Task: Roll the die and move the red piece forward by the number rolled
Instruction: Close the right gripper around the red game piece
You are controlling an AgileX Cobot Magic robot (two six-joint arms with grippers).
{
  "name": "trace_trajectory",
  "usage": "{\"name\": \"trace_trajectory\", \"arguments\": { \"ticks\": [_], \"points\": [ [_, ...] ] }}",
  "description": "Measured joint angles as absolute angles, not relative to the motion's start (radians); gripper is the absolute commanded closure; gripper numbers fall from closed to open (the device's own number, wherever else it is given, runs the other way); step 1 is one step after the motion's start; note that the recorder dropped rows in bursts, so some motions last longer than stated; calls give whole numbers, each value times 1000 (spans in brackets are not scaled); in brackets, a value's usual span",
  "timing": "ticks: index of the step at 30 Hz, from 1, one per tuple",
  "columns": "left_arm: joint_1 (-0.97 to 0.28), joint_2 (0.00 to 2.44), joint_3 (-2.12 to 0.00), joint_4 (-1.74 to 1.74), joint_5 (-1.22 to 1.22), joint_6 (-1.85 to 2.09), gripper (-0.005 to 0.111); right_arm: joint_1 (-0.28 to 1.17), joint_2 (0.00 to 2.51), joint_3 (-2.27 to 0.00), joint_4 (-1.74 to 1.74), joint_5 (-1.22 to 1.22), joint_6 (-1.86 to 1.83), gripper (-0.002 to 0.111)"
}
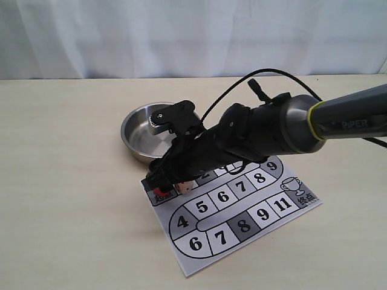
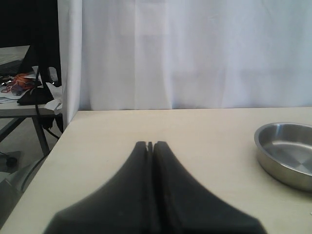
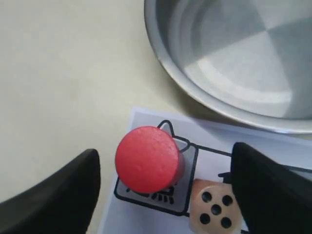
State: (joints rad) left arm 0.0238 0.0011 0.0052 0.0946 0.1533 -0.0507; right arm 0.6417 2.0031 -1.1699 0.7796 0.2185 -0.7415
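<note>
The red piece (image 3: 147, 159) stands upright on the grey start square of the board (image 1: 242, 205), and only a sliver of the red piece (image 1: 165, 188) shows in the exterior view. The die (image 3: 215, 209) lies right beside it on the board, five pips up; the die (image 1: 186, 187) peeks from under the arm. My right gripper (image 3: 163, 187) is open just above them, with both the piece and the die between its fingers (image 3: 63, 190), touching neither. My left gripper (image 2: 151, 144) is shut, holding nothing, well above bare table.
A steel bowl (image 1: 140, 128) sits just behind the board's start corner, also seen as the bowl (image 3: 234, 53) close to my right gripper and the bowl (image 2: 287, 153) off to one side of my left. The table edge (image 2: 58, 146) drops off near my left gripper.
</note>
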Motion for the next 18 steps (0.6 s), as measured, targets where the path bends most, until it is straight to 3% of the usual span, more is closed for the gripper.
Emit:
{"name": "trace_trajectory", "arguments": {
  "ticks": [13,18],
  "points": [
    [24,1,5,95,153,-51,107,642,2015,-1217,836,247,-740,38],
    [24,1,5,95,153,-51,107,642,2048,-1231,836,253,-725,44]
  ]
}}
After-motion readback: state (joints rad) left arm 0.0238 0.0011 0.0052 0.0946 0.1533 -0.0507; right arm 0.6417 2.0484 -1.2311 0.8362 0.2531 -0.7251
